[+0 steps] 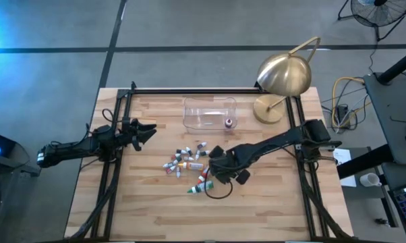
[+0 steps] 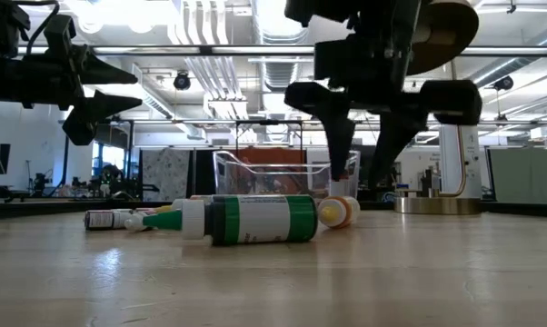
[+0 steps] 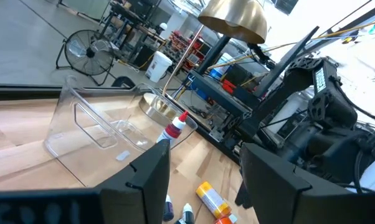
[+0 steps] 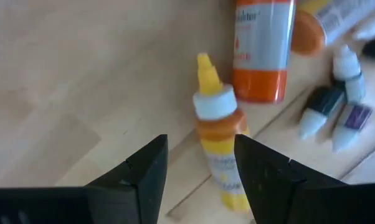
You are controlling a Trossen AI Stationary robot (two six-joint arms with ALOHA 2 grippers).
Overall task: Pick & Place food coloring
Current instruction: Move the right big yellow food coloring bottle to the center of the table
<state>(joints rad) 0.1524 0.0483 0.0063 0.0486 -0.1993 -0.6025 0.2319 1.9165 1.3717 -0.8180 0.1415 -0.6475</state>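
Several small food coloring bottles (image 1: 186,162) lie on their sides in a loose pile at the table's middle. Nearest the low camera lies a green one (image 2: 255,220). My right gripper (image 1: 215,164) hangs open over the pile's right end. Its fingers stand on either side of a yellow bottle (image 4: 215,127) without touching it, and an orange bottle (image 4: 261,53) lies just beyond. In the low view the right gripper (image 2: 360,173) is a little above the bottles. My left gripper (image 1: 148,130) waits open, raised, left of the pile. A red bottle (image 1: 228,122) stands inside the clear tub (image 1: 210,113).
The clear tub (image 3: 100,118) sits on the table behind the pile, toward the far edge. A gold lamp (image 1: 284,75) stands at the far right corner, with its base (image 1: 269,109) beside the tub. Bare wood lies along the near edge.
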